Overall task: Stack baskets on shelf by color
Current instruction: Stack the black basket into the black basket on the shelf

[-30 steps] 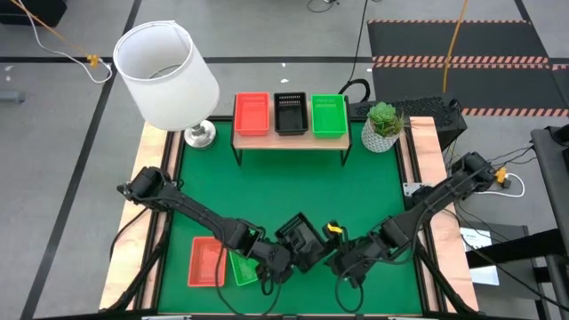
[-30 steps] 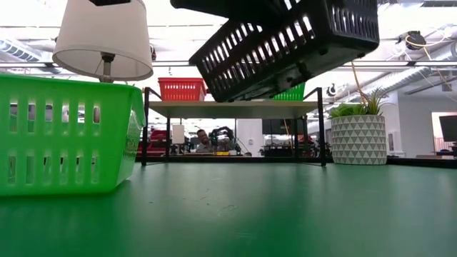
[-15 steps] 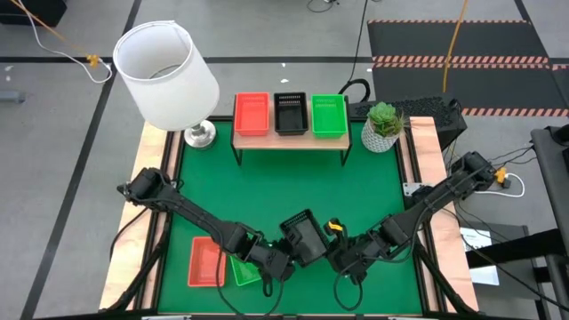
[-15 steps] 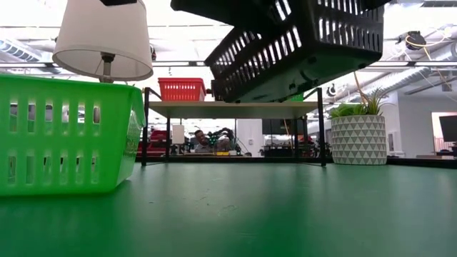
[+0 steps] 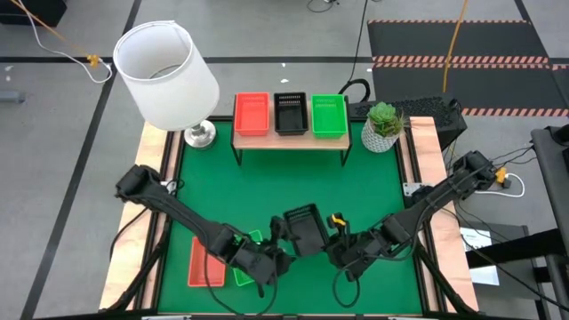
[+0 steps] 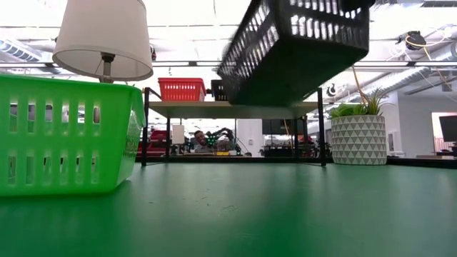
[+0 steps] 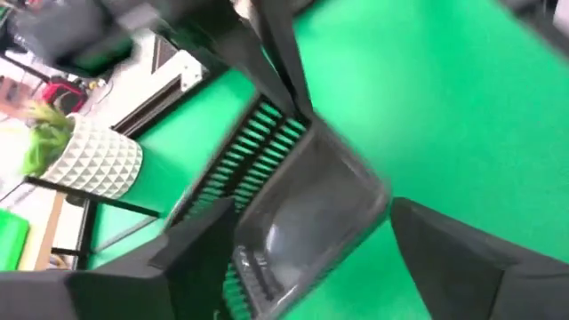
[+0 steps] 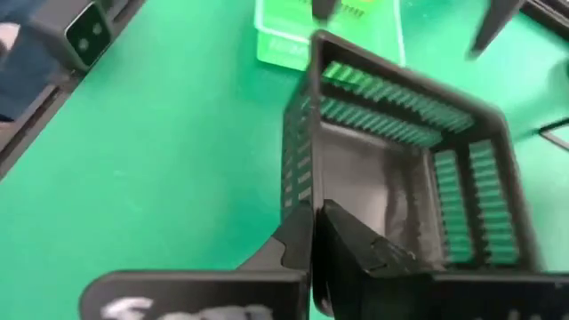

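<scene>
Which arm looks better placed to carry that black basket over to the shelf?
The right. Its gripper is shut on the rim of the black basket, lifted off the table. The left gripper has open jaws beside it, holding nothing.

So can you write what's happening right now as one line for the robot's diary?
right gripper: shut on black basket, held above table | left gripper: open, beside it | shelf: orange-red, black, green baskets

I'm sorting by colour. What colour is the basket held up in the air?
Black; the raised basket shows best in the right wrist view, with the right claw shut on its wall.
</scene>
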Robot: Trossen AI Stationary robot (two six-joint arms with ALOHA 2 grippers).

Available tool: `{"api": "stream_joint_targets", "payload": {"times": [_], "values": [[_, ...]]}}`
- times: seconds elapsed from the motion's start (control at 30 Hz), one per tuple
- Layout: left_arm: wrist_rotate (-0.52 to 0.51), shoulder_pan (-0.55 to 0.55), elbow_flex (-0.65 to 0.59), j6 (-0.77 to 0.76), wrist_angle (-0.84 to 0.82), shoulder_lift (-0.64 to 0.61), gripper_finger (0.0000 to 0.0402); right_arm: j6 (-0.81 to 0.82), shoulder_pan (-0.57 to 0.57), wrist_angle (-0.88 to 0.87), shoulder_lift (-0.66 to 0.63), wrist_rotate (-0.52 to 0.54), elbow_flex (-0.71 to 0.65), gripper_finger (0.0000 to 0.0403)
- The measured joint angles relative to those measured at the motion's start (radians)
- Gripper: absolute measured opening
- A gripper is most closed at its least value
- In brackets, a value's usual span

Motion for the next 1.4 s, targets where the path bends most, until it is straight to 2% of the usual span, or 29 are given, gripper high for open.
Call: {"api": "stream_joint_targets", "payload": {"times": [0.13,0.3,0.53,0.93,1.1,1.3,1.4], "values": [[-0.003,0.005,0.0,-0.124,0.013,-0.06,0.0315,0.043,-0.018,-0.001,0.0,0.039,0.0,0.0006],[-0.013,0.028,0.002,-0.274,0.071,-0.088,0.0293,0.094,-0.043,0.006,0.0,0.097,0.0,0.0005],[0.05,0.085,0.0,-0.298,0.0,-0.036,0.024,0.174,-0.078,0.039,0.004,0.175,0.0,0.0008],[0.12,0.161,0.001,-0.38,-0.081,-0.015,0.0182,0.153,-0.09,0.059,0.019,0.196,0.0,0.0009],[0.12,0.161,0.001,-0.358,-0.085,-0.015,0.0126,0.15,-0.094,0.069,0.019,0.197,0.0,0.001],[0.128,0.16,0.001,-0.299,-0.084,-0.015,0.0023,0.099,-0.091,0.092,0.02,0.199,0.0,0.0015],[0.153,0.158,0.001,-0.291,-0.085,-0.022,0.0012,0.08,-0.073,0.153,0.018,0.209,-0.001,0.0037]]}}
